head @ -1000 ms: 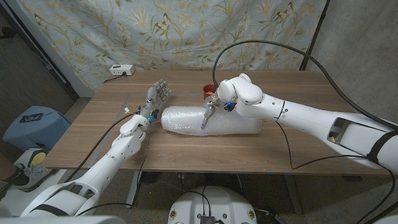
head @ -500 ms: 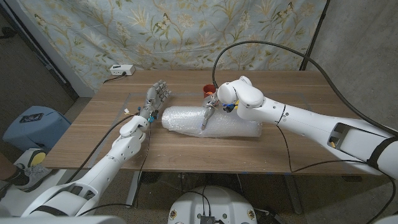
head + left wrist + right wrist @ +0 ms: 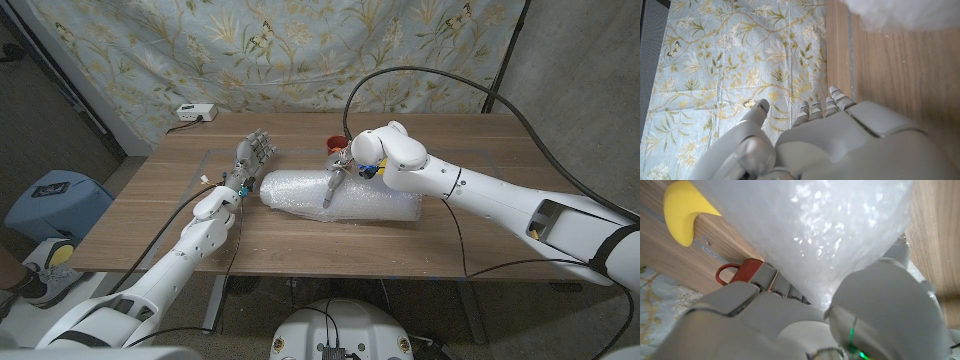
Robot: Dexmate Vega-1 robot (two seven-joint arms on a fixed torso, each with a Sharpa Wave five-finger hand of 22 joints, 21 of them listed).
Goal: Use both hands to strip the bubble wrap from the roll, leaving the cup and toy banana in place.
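Note:
The bubble wrap roll (image 3: 345, 199) lies lengthwise across the middle of the wooden table (image 3: 480, 150). My right hand (image 3: 338, 173) comes down on its top near the middle. In the right wrist view the wrap (image 3: 815, 225) sits between the fingers (image 3: 735, 300) and thumb of my right hand (image 3: 790, 325), so it is gripped. A red cup (image 3: 331, 146) stands just behind the roll, its handle (image 3: 732, 273) showing beside the yellow toy banana (image 3: 682, 207). My left hand (image 3: 251, 158) stands beside the roll's left end, fingers apart and holding nothing. The wrap's edge (image 3: 900, 12) shows beyond my left hand (image 3: 840, 140).
A white power box (image 3: 196, 113) sits at the table's far left edge before the floral curtain (image 3: 300, 50). A black cable (image 3: 464, 235) drapes over the table's right front. A blue bin (image 3: 52, 200) stands on the floor to the left.
My right arm has shifted slightly to the right while its hand stays on the roll. The roll has barely moved. My left hand has stayed still.

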